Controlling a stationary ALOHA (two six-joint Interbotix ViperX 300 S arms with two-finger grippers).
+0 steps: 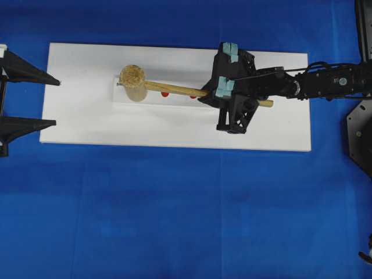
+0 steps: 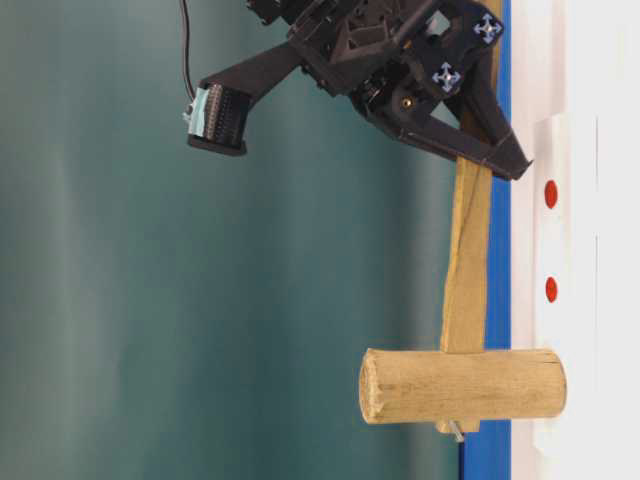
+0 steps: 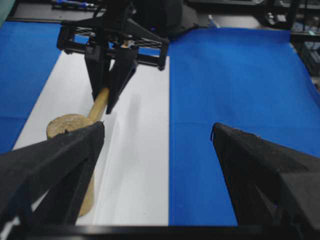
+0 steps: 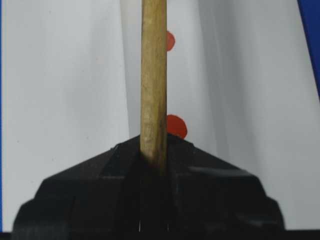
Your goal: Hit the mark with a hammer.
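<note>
The hammer is a light wooden mallet whose head stands on end at the left end of the white strip. Its handle runs right into my right gripper, which is shut on it. The mark peeks out beside the handle, between head and gripper, also visible as the farther dot. An outer red dot sits just ahead of the right fingers. The head covers the strip's left end. My left gripper is open and empty at the board's left edge.
The white board lies on a blue cloth. The right arm reaches in from the right edge. Dark equipment stands at the far right.
</note>
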